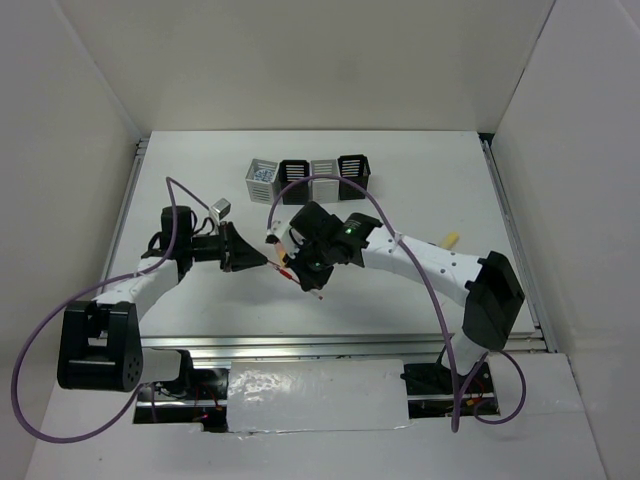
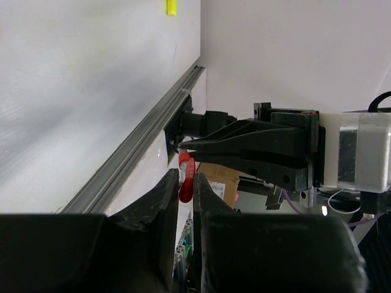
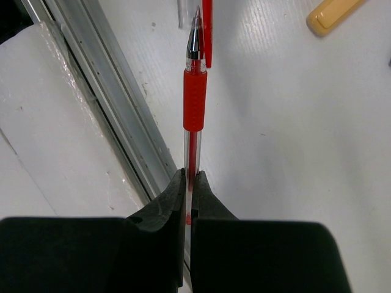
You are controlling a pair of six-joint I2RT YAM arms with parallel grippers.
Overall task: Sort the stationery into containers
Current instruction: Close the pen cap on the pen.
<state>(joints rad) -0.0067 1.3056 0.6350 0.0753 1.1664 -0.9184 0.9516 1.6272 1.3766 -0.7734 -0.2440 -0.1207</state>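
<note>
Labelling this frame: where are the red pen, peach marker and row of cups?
red pen (image 3: pixel 194 101), right wrist view, red grip sleeve
peach marker (image 3: pixel 330 16), right wrist view, mid-body
row of cups (image 1: pixel 260 190), top view, leftmost cup's wall

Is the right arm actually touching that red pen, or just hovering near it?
Touching. The right wrist view shows the right fingers shut on the clear barrel of the thin red pen, one on each side, with no gap.
</note>
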